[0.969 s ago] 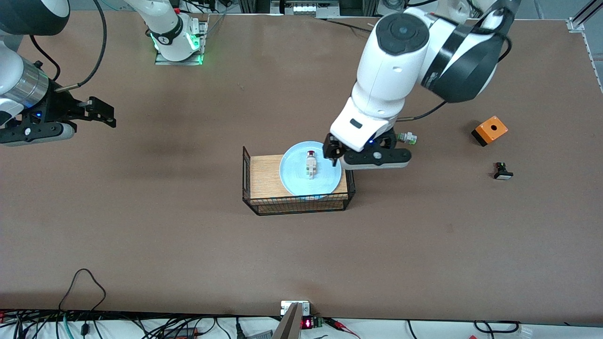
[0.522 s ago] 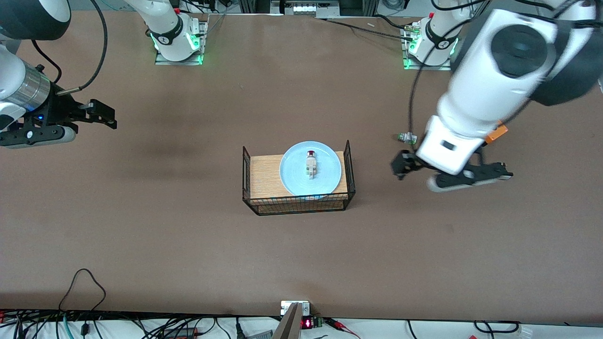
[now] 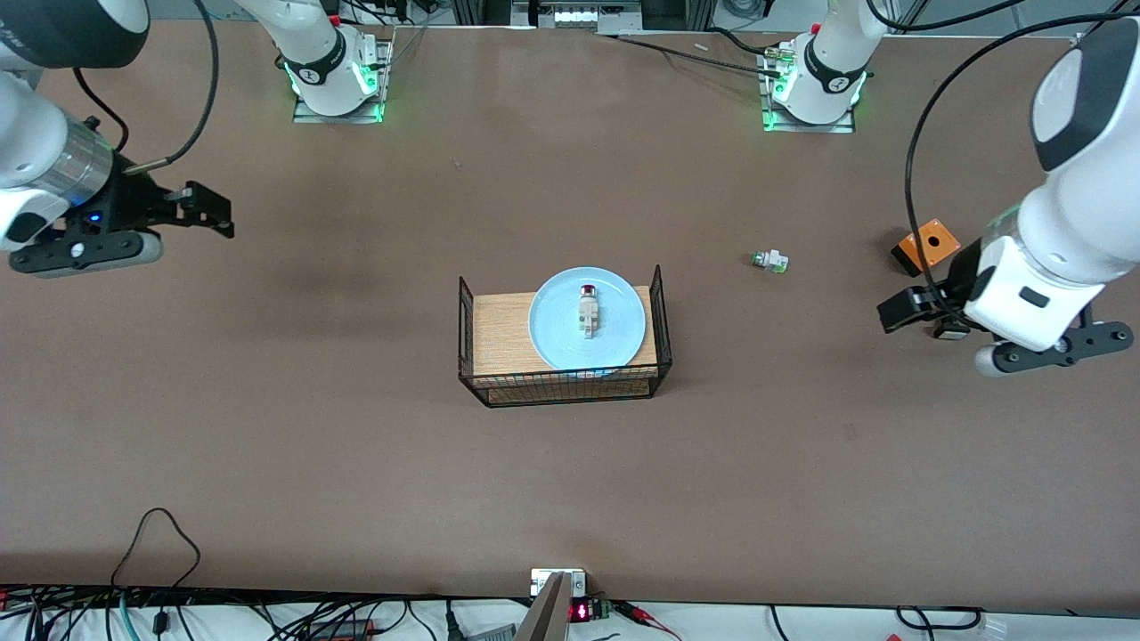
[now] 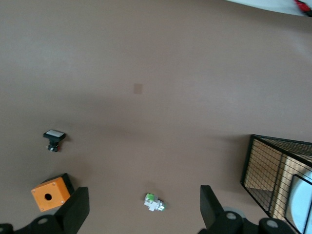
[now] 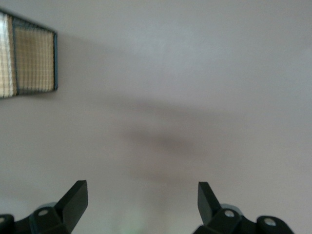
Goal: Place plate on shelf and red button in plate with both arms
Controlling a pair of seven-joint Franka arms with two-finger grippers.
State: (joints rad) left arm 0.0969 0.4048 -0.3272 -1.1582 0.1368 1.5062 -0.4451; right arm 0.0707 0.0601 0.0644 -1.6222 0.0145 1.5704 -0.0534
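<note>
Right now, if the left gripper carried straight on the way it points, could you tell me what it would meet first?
Probably bare table. The left gripper, jaws open, points down at it; the green-capped switch and orange box lie near the jaws, though depth is unclear.

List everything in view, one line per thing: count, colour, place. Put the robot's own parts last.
wire basket: one, black with a wooden floor, mid-table.
plate: one, pale blue, in the wire basket.
red button: one, white with red cap, lying on the plate.
green-capped part: one, white and green, toward the left arm's end of the table.
orange box: one, orange, beside the left gripper.
black button: one, black with white face, near the orange box.
left gripper: one, black, open, over the black button.
right gripper: one, black, open, over bare table.
</note>
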